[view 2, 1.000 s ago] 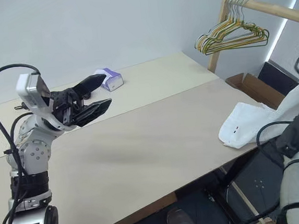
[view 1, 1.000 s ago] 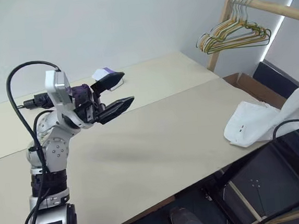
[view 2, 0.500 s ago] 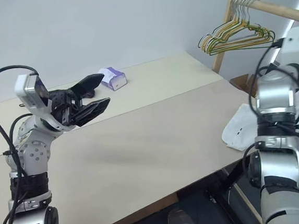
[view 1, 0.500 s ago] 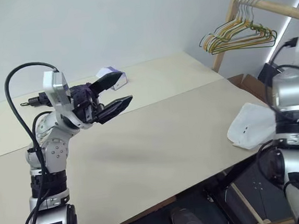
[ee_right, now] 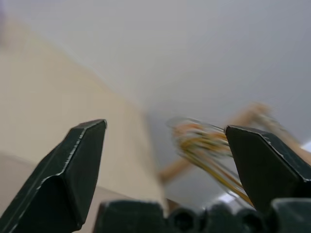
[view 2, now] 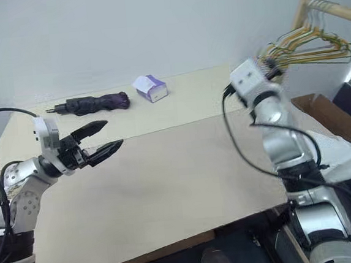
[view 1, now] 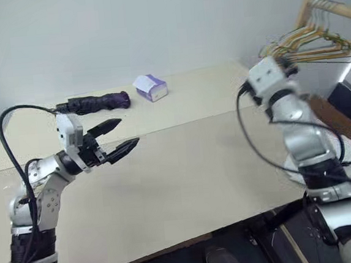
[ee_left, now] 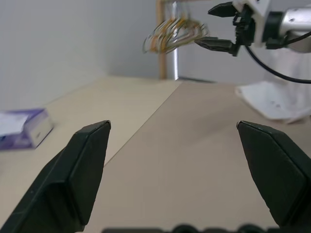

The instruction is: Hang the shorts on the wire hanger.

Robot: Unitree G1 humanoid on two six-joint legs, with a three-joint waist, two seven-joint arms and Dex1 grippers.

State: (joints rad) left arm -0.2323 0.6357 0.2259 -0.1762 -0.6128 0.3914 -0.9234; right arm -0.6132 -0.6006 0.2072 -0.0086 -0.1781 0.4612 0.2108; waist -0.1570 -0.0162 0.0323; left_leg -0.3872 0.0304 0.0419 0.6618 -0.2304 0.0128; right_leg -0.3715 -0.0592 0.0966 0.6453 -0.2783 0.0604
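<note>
Both tools empty, fingers spread: left tool (view 1: 119,136) over the desk (view 1: 186,180); right tool (ee_left: 219,26) raised near the rack's hangers (view 1: 309,41) (shorts (ee_left: 272,99) far right).

plain grey wall (view 1: 154,22) behind a beige table (view 1: 186,186); wooden rack (view 1: 327,6) right.

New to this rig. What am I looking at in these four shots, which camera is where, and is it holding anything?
It is a humanoid robot with two arms, each ending in two black fingers. Two pictures come from its head, looking down over a beige table. The other two come from wrist cameras, looking along each gripper's fingers. The left gripper is open and empty above the table. The right gripper is open too, raised toward a bunch of hangers on a wooden rack. On the table lie a tissue box, a dark folded umbrella and white shorts at the right edge. Nothing is held.
</note>
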